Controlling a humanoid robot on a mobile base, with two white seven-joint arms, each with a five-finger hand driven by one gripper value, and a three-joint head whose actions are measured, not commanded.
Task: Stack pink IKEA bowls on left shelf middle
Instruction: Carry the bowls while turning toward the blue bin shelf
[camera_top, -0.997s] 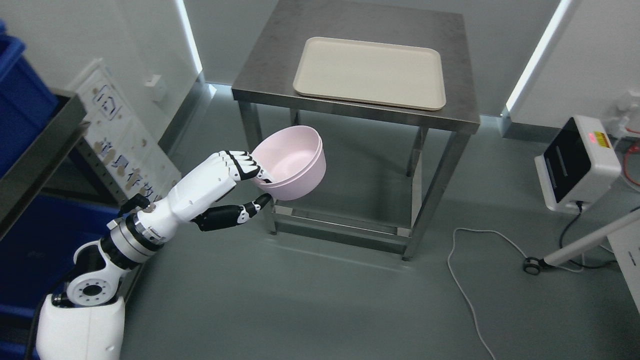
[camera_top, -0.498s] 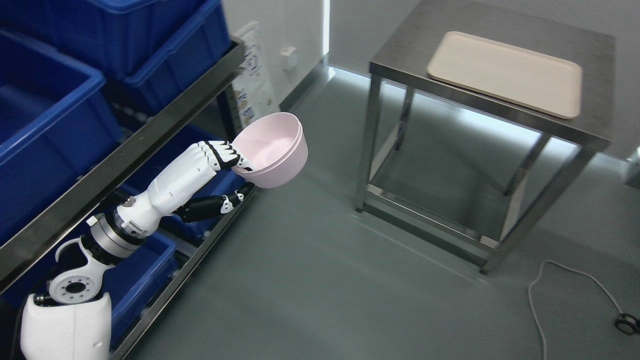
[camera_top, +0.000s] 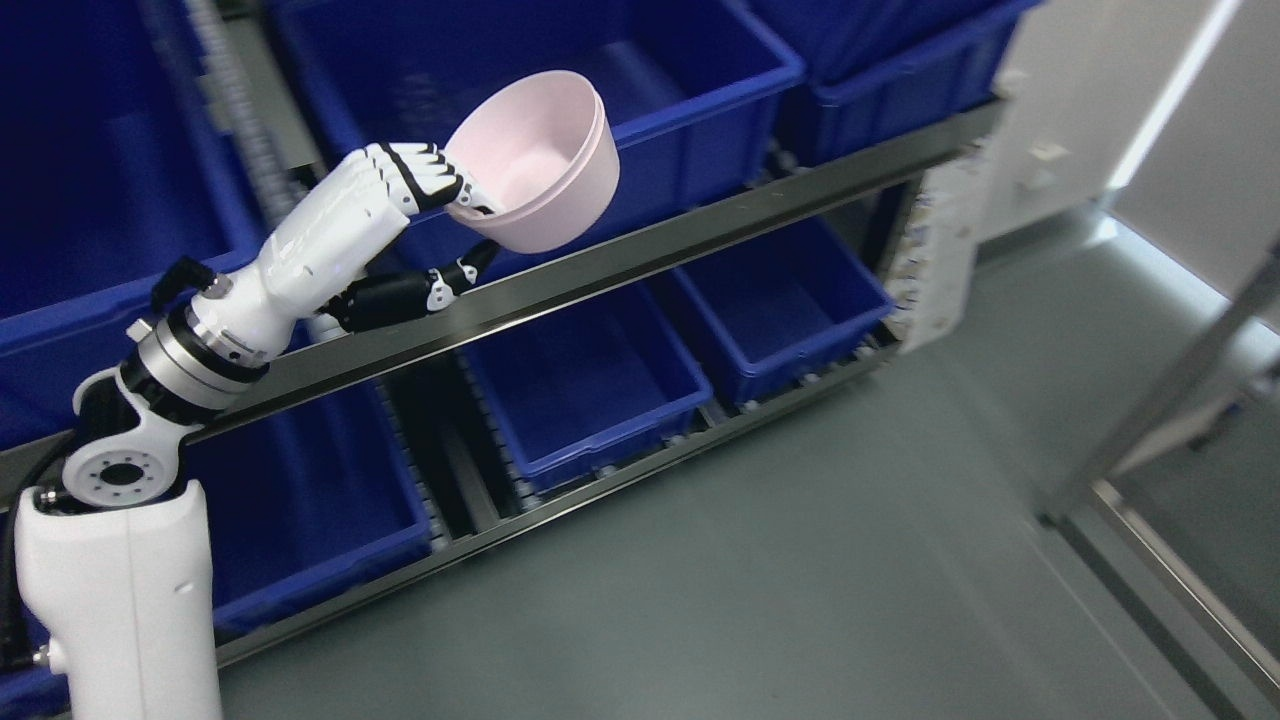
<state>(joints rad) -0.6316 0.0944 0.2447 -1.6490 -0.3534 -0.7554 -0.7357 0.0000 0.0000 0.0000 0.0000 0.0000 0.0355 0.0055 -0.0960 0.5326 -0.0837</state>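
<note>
My left hand (camera_top: 452, 228) is shut on the pink bowls (camera_top: 537, 165), two nested together, fingers over the near rim and thumb against the outside wall. I hold them tilted in the air in front of a blue bin (camera_top: 620, 70) on the upper shelf level. The steel shelf rail (camera_top: 700, 240) runs just below the bowls. My right arm does not show.
The shelf holds several blue bins: large ones on the upper level (camera_top: 90, 170) and smaller ones below (camera_top: 580, 390), (camera_top: 790, 300). A steel table leg (camera_top: 1160, 400) stands at the right. Grey floor (camera_top: 800, 580) lies in front of the shelf.
The camera has swung left from the steel table and tray to the shelf of blue bins. My left hand keeps its hold and has raised the bowls up to the upper shelf level.
</note>
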